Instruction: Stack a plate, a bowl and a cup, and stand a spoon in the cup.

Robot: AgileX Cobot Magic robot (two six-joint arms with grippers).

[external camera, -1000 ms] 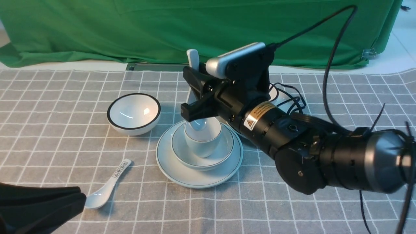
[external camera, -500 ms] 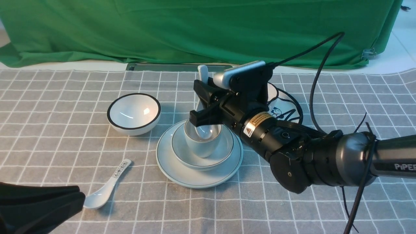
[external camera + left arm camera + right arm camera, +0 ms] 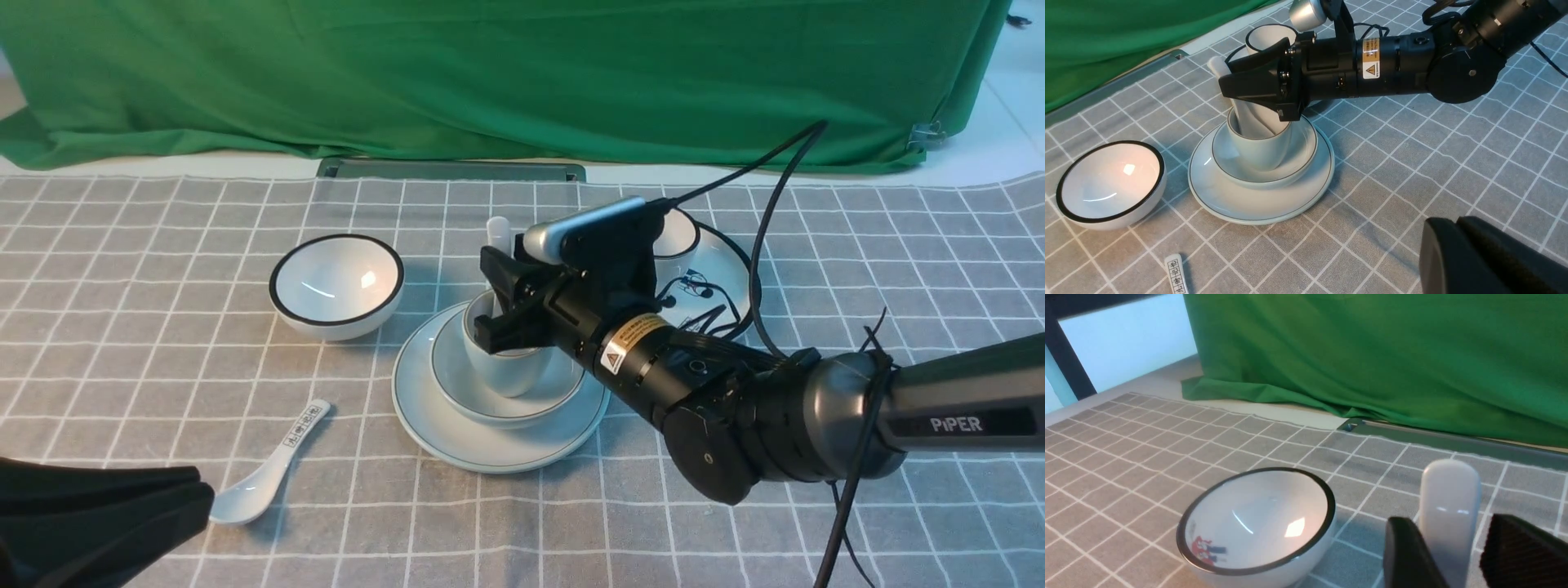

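A: Right jaws, how do they stand?
B: Parted, one on each side of the spoon [image 3: 1449, 506] handle, with a slim gap showing on one side.
A: And the spoon itself?
B: Leaning in the cup [image 3: 506, 371], which sits in the bowl [image 3: 563, 384], on the plate [image 3: 441, 425], mid tabletop [image 3: 163, 367].
A: Left jaws?
B: Pressed together, empty, at the near left edge.

The white spoon [image 3: 498, 234] stands tilted in the cup [image 3: 508, 372], cup in bowl [image 3: 459, 385], bowl on plate [image 3: 457, 446].

Green backdrop [image 3: 490, 73] drapes behind grey checked tablecloth [image 3: 122, 327].
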